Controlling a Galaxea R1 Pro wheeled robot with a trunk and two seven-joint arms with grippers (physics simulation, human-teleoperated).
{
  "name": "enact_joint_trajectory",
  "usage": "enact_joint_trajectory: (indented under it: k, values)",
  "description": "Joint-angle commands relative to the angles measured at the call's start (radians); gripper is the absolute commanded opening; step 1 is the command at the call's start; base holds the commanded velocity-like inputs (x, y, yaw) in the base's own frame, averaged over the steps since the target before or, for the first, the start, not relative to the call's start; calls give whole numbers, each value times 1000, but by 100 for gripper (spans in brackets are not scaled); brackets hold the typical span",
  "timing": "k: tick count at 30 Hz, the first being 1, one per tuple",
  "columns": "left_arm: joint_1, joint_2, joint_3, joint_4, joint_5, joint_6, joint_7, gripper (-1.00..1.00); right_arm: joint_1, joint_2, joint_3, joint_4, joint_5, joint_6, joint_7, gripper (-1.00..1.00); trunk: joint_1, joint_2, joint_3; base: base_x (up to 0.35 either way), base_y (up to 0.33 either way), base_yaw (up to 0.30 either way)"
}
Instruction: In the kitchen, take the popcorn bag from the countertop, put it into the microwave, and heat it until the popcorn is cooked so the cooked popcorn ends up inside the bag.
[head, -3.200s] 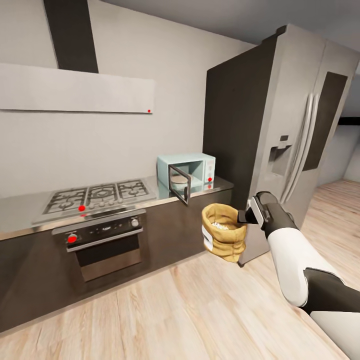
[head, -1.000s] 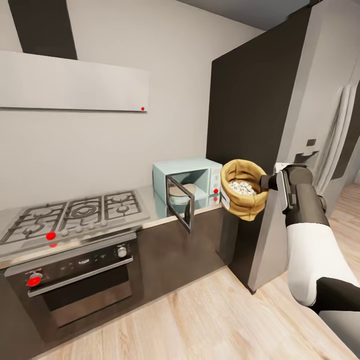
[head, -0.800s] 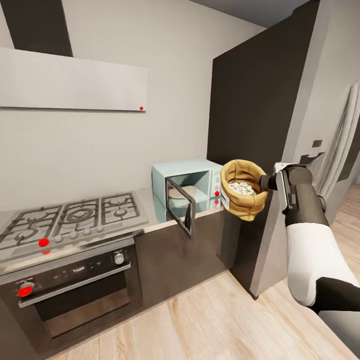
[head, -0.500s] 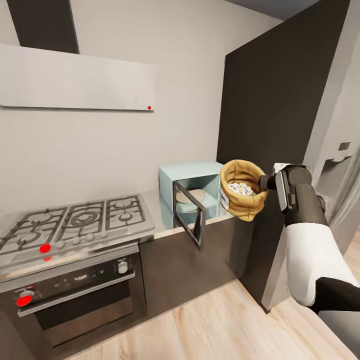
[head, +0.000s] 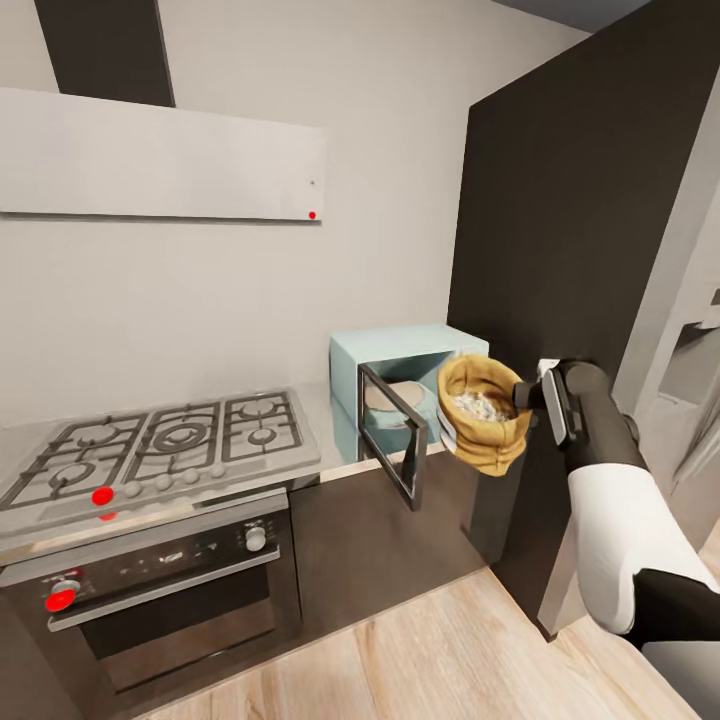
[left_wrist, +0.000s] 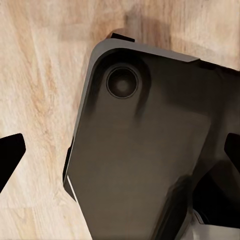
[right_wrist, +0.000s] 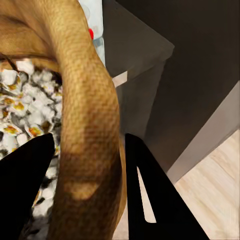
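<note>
Here the popcorn bag (head: 484, 414) is a tan burlap sack with a thick rolled rim and wrinkled sides, held in the air by the right pincer (head: 527, 392), whose two dark fingers (right_wrist: 150, 195) clamp the rim, one inside the mouth and one outside. The popcorn (head: 478, 405) shows through the open mouth as whitish pieces with yellow spots, filling the sack. The bag hangs tilted slightly, just in front of the right part of the microwave (head: 400, 360), covering its panel side in the head view. The microwave is pale mint-blue, sits on the counter (head: 322, 425) against the wall, and its dark glass door (head: 395, 433) is swung open toward the room; a round plate is visible inside. Left of it on the counter is the gas hob (head: 150, 440), with a dark oven (head: 160, 590) below and a flat grey hood (head: 160, 155) above. A tall dark panel (head: 560, 200) stands right behind the bag. The left pincer (left_wrist: 120, 155) points at the robot's dark base (left_wrist: 145, 150) over the wood floor (left_wrist: 35, 75); its tips are well apart.
</note>
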Motion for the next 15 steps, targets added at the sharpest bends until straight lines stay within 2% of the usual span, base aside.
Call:
enact_joint_trajectory:
  k: [1,10,15]
  values:
    - [0,0,7,-2,-1,-1,1,100,1,0,-1,0,1,4,-1,-100,0,-1,-1,0,0,0]
    - [0,-4,3,-3,-4,-4,1,100,2,1,-1,1,-9,4,1,-100,0,-1,-1,13,0,0]
    - [0,-2,5,-2,-1,-1,1,100,14,0,-1,2,-1,4,-2,-100,0,-1,-1,287,0,0]
